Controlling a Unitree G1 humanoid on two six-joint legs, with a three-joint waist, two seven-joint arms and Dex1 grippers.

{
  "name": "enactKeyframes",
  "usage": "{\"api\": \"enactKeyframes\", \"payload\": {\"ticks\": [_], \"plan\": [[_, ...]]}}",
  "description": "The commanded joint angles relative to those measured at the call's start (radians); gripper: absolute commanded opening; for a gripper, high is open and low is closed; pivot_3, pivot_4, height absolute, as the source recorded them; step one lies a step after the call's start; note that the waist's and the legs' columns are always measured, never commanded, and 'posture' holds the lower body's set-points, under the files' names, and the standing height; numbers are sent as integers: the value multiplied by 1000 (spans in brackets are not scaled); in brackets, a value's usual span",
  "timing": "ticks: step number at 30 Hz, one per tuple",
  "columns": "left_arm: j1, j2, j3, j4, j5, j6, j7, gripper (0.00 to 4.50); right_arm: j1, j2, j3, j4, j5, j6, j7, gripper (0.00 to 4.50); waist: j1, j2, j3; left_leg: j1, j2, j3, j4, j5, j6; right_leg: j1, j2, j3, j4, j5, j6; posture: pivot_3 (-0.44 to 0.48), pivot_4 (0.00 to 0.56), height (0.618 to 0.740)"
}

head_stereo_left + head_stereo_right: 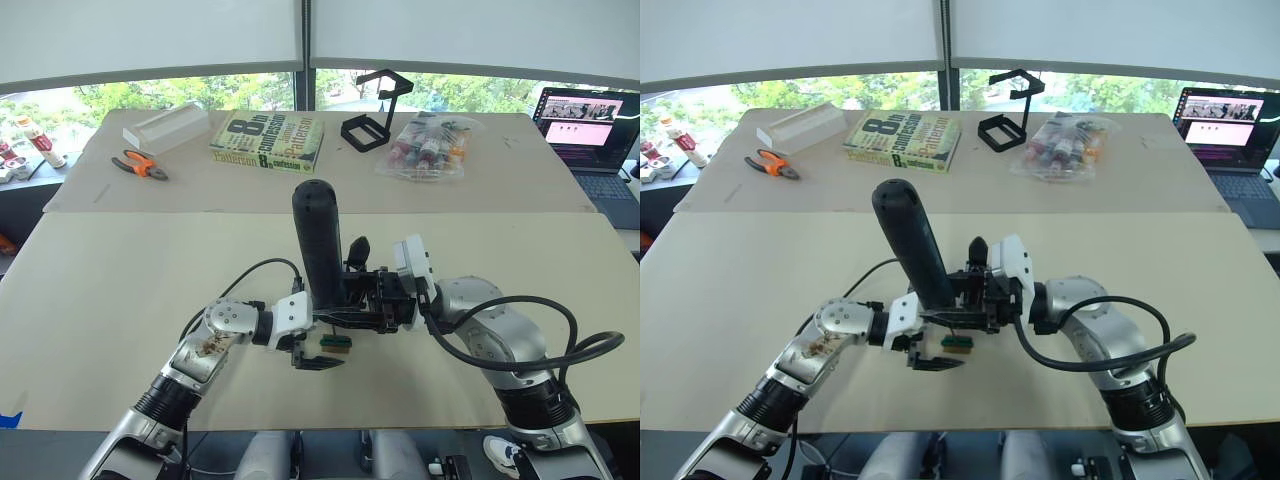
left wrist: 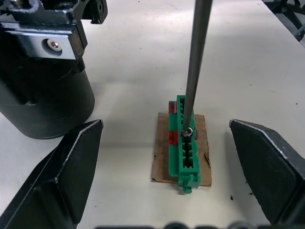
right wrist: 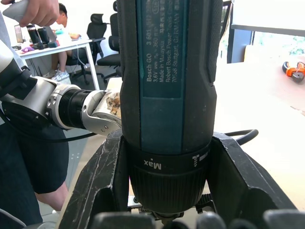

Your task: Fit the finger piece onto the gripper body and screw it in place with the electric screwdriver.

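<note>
My right gripper (image 3: 167, 157) is shut on the electric screwdriver (image 1: 318, 240), a thick black cylinder held nearly upright over the middle of the near table. Its thin metal bit (image 2: 195, 57) comes down onto a screw in a small green block (image 2: 186, 143) on brown card. My left gripper (image 2: 164, 126) is open, its fingers (image 2: 71, 176) wide apart on either side of that block, low over the table (image 1: 120, 280). The gripper body (image 2: 43, 100), with a black cylindrical base and a silvery bracket, stands just beside the block. The finger piece stands up on the gripper body.
On the far table lie a book (image 1: 267, 140), orange pliers (image 1: 140, 165), a white box (image 1: 165, 125), a black wire stand (image 1: 375, 110) and a bag of small bottles (image 1: 430, 145). A laptop (image 1: 590, 130) sits at the far right. A person (image 3: 28, 157) stands behind my left arm.
</note>
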Motion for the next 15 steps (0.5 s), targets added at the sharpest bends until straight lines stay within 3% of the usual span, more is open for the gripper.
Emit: {"api": "enactKeyframes", "payload": {"ticks": [1, 15], "plan": [[-3, 2, 10, -24, -8, -10, 2, 4500, -7, 7, -13, -36, 15, -27, 6, 1890, 0, 0, 0, 0, 0, 0, 0, 0, 0, 0, 0, 0, 0, 0, 0, 0, 150, 740], [-9, 3, 13, -21, -9, -9, 2, 4500, 1, 10, -6, -45, 19, -19, 0, 1890, 0, 0, 0, 0, 0, 0, 0, 0, 0, 0, 0, 0, 0, 0, 0, 0, 150, 740]]}}
